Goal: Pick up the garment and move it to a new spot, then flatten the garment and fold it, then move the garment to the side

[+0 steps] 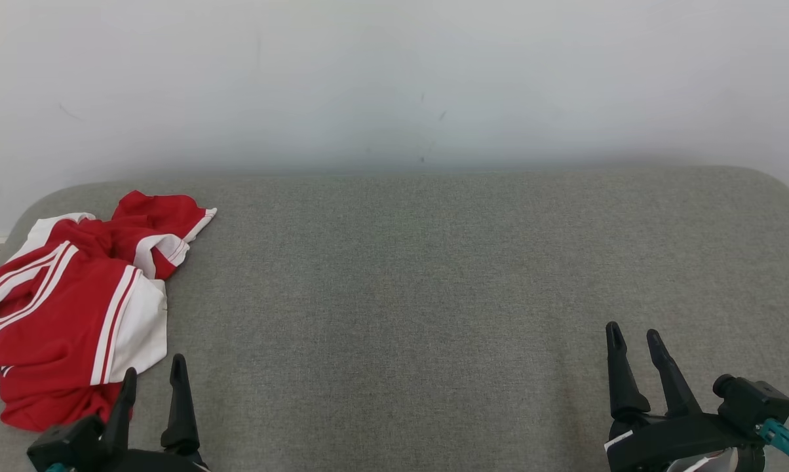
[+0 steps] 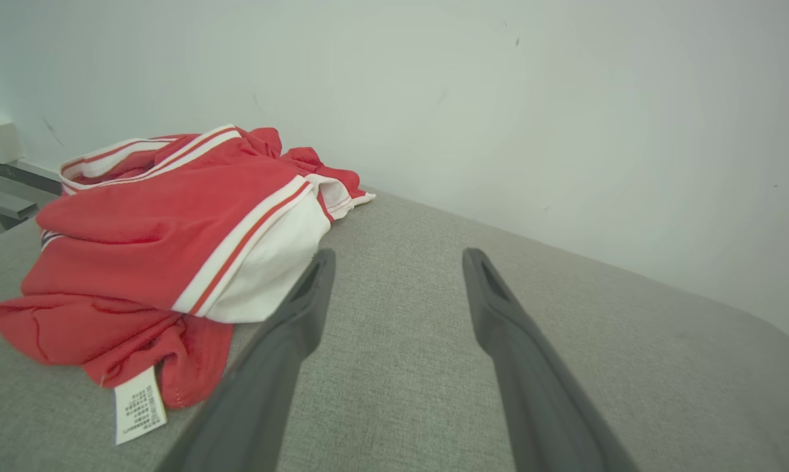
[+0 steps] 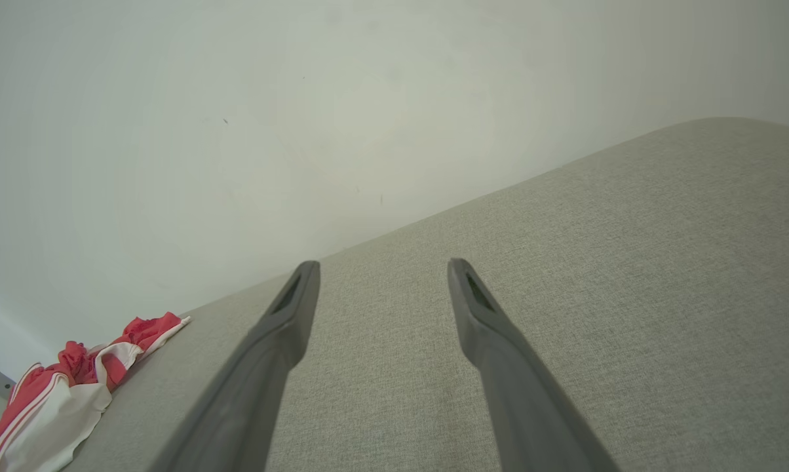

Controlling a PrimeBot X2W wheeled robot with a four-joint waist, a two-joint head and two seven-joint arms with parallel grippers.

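Left of frame: the garment (image 1: 73, 308), red with white stripes, lies crumpled on the grey fabric worktop (image 1: 421, 275). Its white care label (image 2: 139, 405) has print too small to read. Lower left, the left tool (image 1: 154, 364) is spread and empty just beside it. Lower right, the right tool (image 1: 632, 330) is spread too, well apart.

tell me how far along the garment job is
Nothing looks done: the red and white garment lies crumpled at the left end of the grey surface. In hand: nothing gripped. The left gripper is open close beside the garment, and the right gripper is open far to the right. Left: picking up, moving, flattening, folding, setting aside.
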